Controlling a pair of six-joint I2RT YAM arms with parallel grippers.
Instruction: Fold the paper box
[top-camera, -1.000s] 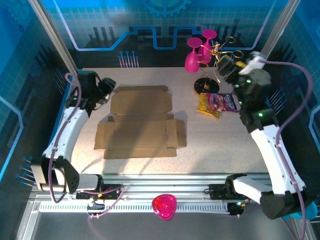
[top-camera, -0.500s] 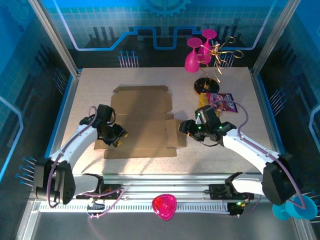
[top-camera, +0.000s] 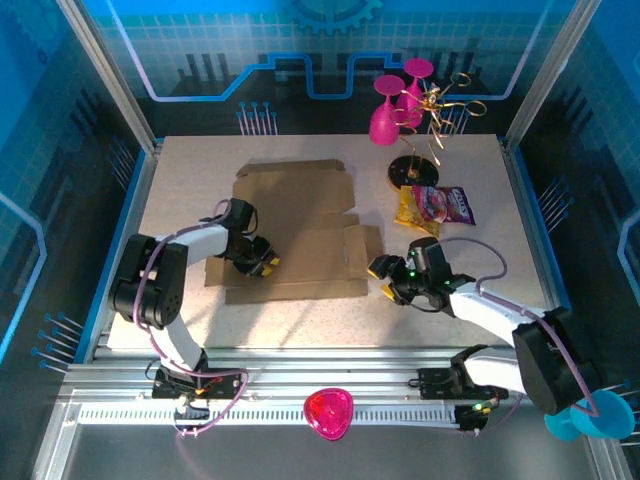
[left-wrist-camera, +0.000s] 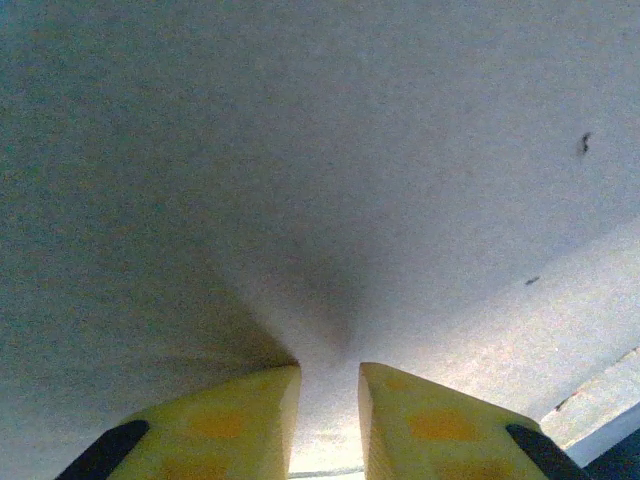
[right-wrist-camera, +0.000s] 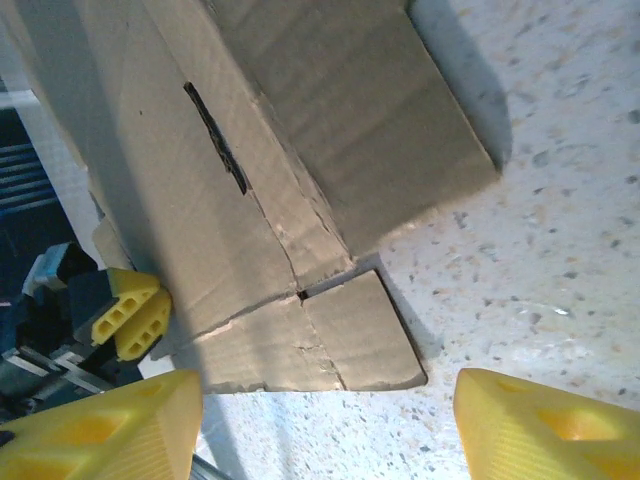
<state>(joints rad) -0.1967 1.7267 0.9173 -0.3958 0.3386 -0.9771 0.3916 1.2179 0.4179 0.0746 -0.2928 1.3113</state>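
The paper box (top-camera: 305, 230) lies opened out flat on the table (top-camera: 480, 260), left of centre, with its right flaps reaching towards the middle. My left gripper (top-camera: 262, 263) sits over the near left part of the sheet. My right gripper (top-camera: 383, 280) hangs low, just beside the box's near right corner.

I judge this cardboard to be light and fairly stiff across each panel, but ready to hinge at its creases. It will likely skate on the smooth tabletop if I push it from one side alone. I would take it by a flap's free edge, close to a crease, and pin the neighbouring panel with the other arm.

From above I get the whole layout, plus the snack packets (top-camera: 436, 206) lying close to the box's right side. The right wrist camera adds detail that view lacks. It shows the box (right-wrist-camera: 330, 120) with a dark slot (right-wrist-camera: 215, 138), ragged crease lines and a small corner flap (right-wrist-camera: 350, 340). The right gripper (right-wrist-camera: 325, 405) has its fingers spread wide with nothing in them. It also catches the left gripper (right-wrist-camera: 128, 312) at the cardboard's edge.

The left wrist camera is pressed close to a pale surface. There the left gripper (left-wrist-camera: 328, 390) shows a slim gap, and I cannot tell whether cardboard is pinched.
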